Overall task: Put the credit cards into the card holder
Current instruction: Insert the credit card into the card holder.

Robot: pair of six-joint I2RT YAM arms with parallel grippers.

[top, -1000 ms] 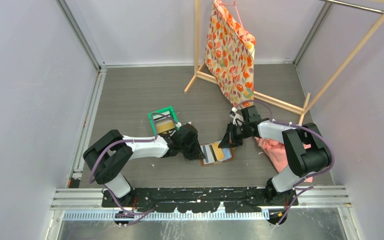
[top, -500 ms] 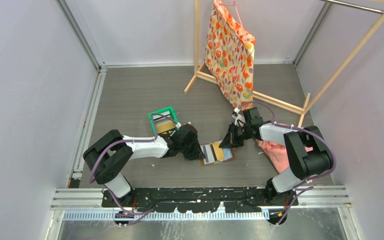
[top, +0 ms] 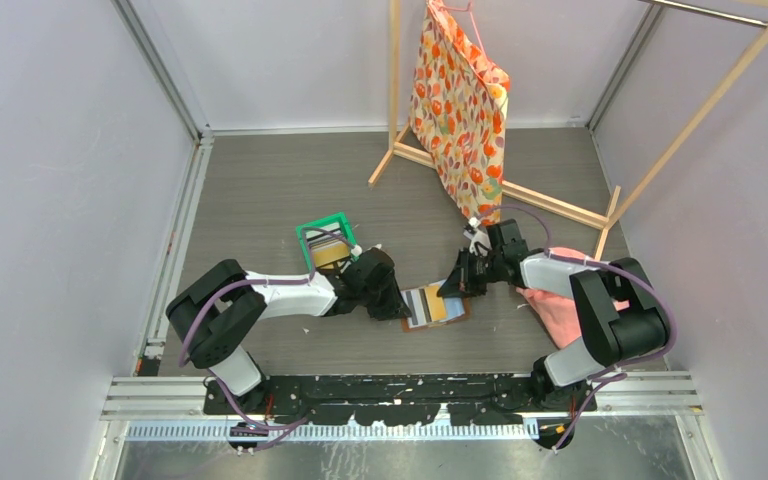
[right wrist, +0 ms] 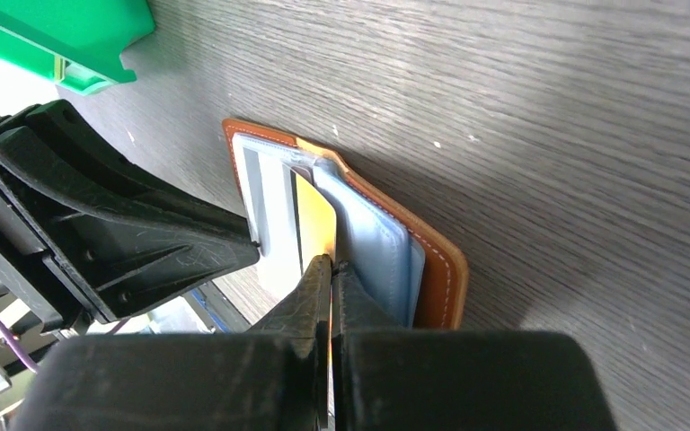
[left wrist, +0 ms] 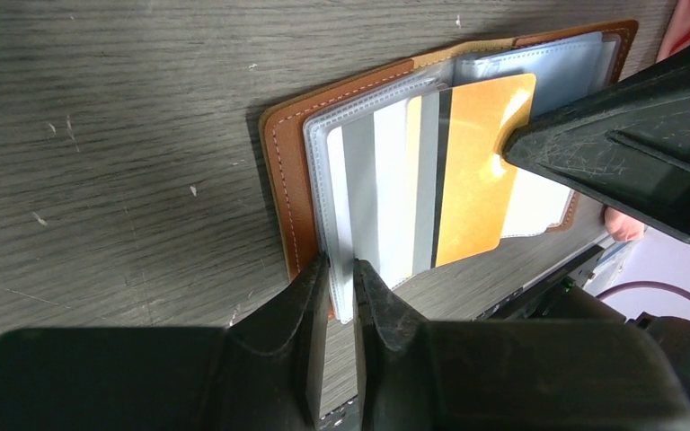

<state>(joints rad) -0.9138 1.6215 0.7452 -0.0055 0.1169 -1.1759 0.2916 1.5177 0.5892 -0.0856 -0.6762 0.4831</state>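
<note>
Both arms meet at the open card holder point(top: 434, 306) on a matte grey wood-grain table point(top: 290, 180).

A pale timber rack point(top: 396, 90) carries a floral fabric bag point(top: 460, 110), crumpled pink cloth point(top: 552, 305) lies by the right arm, and a square green plastic bin point(top: 325, 240) sits near the left arm. The holder lies flat, tan stitched leather outside with glossy clear sleeves showing pale cards point(left wrist: 386, 197). The left gripper point(left wrist: 340, 269) is clamped on the holder's near edge. The right gripper point(right wrist: 331, 265) pinches a smooth gold card point(left wrist: 476, 171) that lies partly inside a sleeve.
</note>
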